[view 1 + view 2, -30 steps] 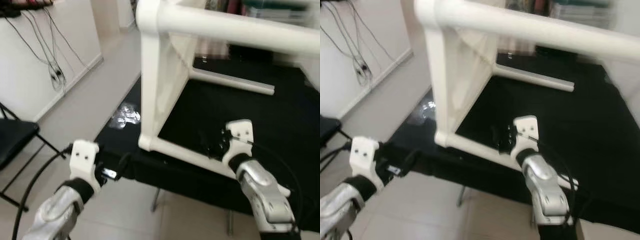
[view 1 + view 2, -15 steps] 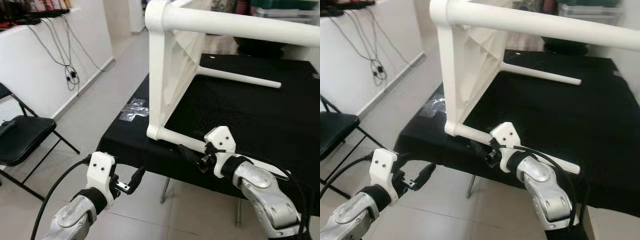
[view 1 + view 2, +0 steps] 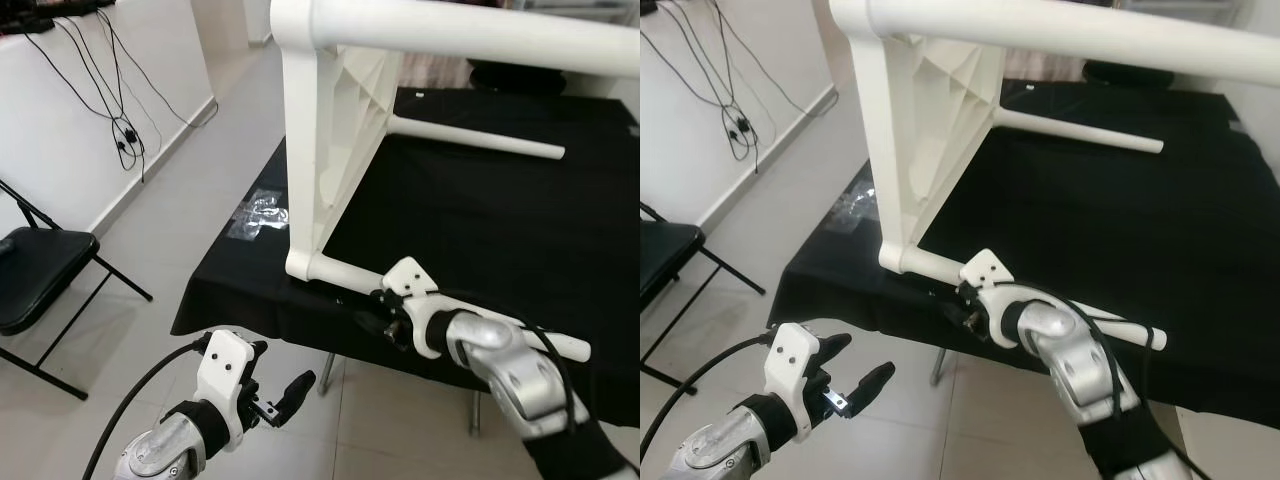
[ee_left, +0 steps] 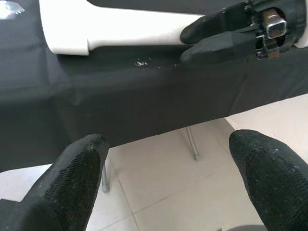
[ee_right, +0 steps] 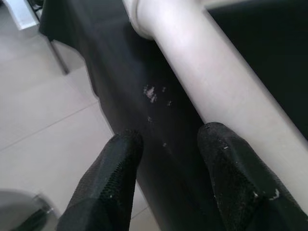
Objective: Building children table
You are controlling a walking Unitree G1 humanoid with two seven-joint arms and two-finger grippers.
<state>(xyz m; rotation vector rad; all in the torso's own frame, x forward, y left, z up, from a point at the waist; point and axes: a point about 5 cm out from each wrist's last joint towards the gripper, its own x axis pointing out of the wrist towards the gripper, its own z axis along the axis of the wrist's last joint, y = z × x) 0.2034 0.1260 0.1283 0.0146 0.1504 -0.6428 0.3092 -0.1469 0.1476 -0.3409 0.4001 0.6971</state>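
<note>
The white plastic children's table (image 3: 330, 130) lies tipped on its side on the black cloth-covered tabletop (image 3: 480, 220). Its slab stands upright at the tabletop's left end, and its round legs run out sideways. The lowest white round leg (image 3: 345, 272) rests along the front edge of the tabletop, with a rounded elbow joining it to the slab near the front left corner. Another white round leg (image 3: 470, 142) lies further back on the black cloth, and a third passes high across the top of the head views.

Our right gripper (image 3: 372, 320) is at the front edge of the tabletop, right by the lowest leg. In the right wrist view its fingers (image 5: 226, 168) are parted, one pad close against the leg's underside and the other over the hanging cloth, holding nothing. Our left gripper (image 3: 285, 398) hangs in front of the tabletop, slightly above its height, over the pale tiled floor (image 3: 150, 250), with fingers (image 4: 77, 163) spread wide and empty.

We judge the step in hand to be taking hold of this lowest leg. To do it well, we should bring the right fingers up so they straddle the leg squarely, not the cloth, and close across its full round width. The cloth looks loose, so pinching it would drag it. The left gripper should reach in to steady the elbow, because the table looks top-heavy on its side and may roll. Strips of clear tape are stuck on the cloth left of the slab.
</note>
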